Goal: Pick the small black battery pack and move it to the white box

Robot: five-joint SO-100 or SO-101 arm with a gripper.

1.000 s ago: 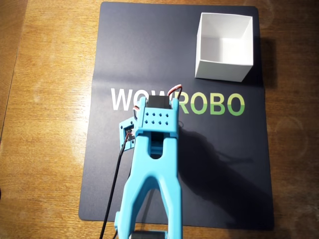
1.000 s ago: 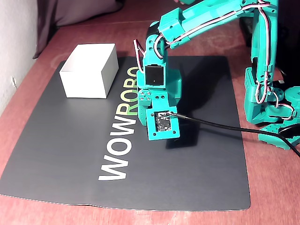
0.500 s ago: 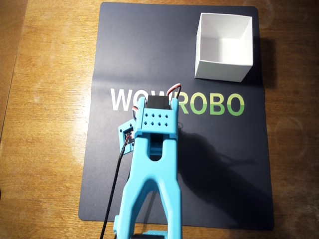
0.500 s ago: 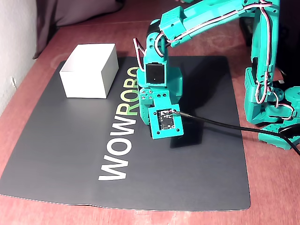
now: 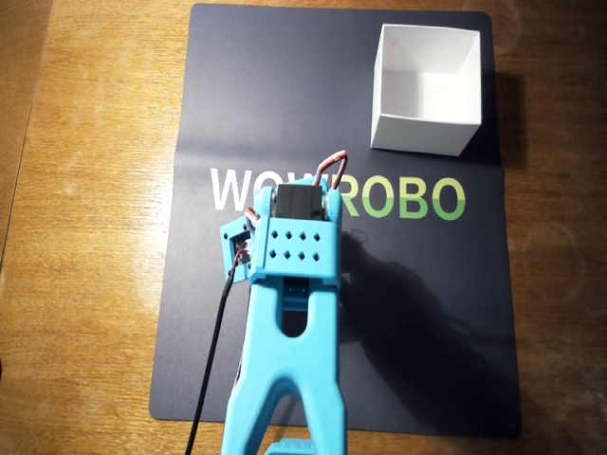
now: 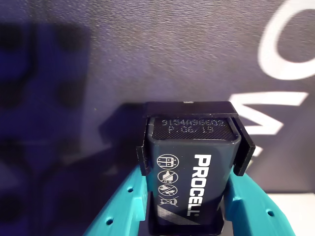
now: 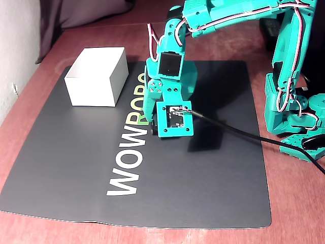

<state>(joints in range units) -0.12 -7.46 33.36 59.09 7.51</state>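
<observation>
In the wrist view the small black battery pack [image 6: 192, 169] with white "PROCELL" lettering sits between my teal fingers [image 6: 123, 209], and my gripper [image 6: 192, 201] is shut on it. It hangs low over the dark mat [image 6: 147, 59], casting a shadow below it. In the fixed view my gripper [image 7: 151, 127] points down over the mat's lettering, and only a dark bit of the battery pack [image 7: 153, 131] shows at its tip. From overhead the blue arm [image 5: 294, 256] hides the pack. The white box [image 5: 422, 133] stands open at the mat's far right corner, and at the far left in the fixed view [image 7: 91, 91].
A dark mat [image 5: 427, 313] with "WOWROBO" lettering covers the wooden table [image 5: 85, 237]. A black cable [image 7: 233, 133] runs from the wrist camera toward the arm's base [image 7: 289, 112] at the right of the fixed view.
My gripper has risen a little from the mat with the battery pack in it, and the wrist has tilted back. The white box has not moved.
</observation>
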